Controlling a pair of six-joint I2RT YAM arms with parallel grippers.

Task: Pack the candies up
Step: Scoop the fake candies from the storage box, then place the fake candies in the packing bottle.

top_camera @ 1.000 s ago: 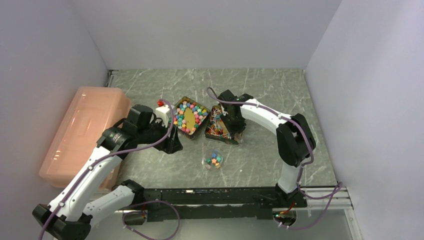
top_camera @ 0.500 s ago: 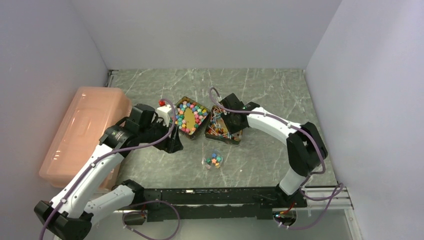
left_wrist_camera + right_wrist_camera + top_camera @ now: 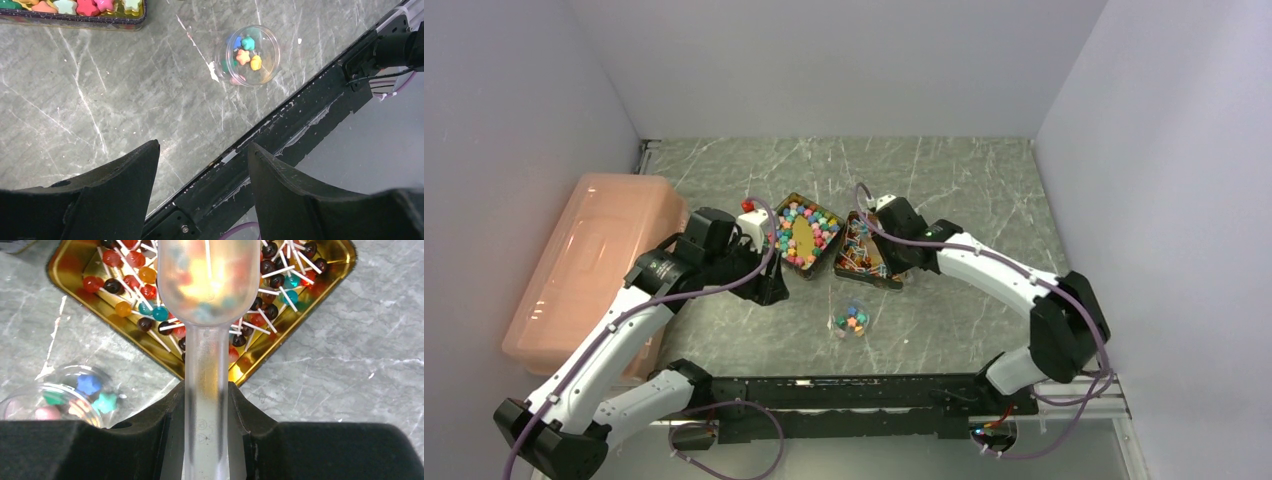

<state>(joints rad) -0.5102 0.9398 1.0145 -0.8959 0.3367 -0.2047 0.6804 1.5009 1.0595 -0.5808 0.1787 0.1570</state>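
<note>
The candies come in two kinds, so treat them differently. The star candies (image 3: 822, 222) are tiny hard lumps heaped in the left tin (image 3: 804, 238). They look light and loose and will prob skate off bare fingers, so imo scoop them, don't pinch them one by one. The lollipops (image 3: 160, 313) fill the right tin (image 3: 336, 262): small glossy balls on thin white sticks, all lying crosswise. They're light too, but the sticks look snappable and will snag each other, so expect a clump to come up w/ whatever you lift. If you grab one, take the stick close to the ball, not the ball itself.

Your right gripper (image 3: 206, 388) is clamped on the handle of a clear plastic scoop (image 3: 215, 285), w/ the bowl out over the right tin. There's a coloured blur in the bowl, and I can't tell if that's candy or just the tin showing through. The handle looks smooth and thin, so it could twist in the grip. Keep it level.

The small clear jar (image 3: 270, 40) sits on the table (image 3: 100, 100) nearer than both tins, w/ a few star candies in it. Its mouth looks tight for that scoop, so pour slow.

Your left gripper (image 3: 202, 145) has its fingers spread w/ nothing between them, over bare table left of the jar. The pink box (image 3: 589, 260) is well off to the left.
</note>
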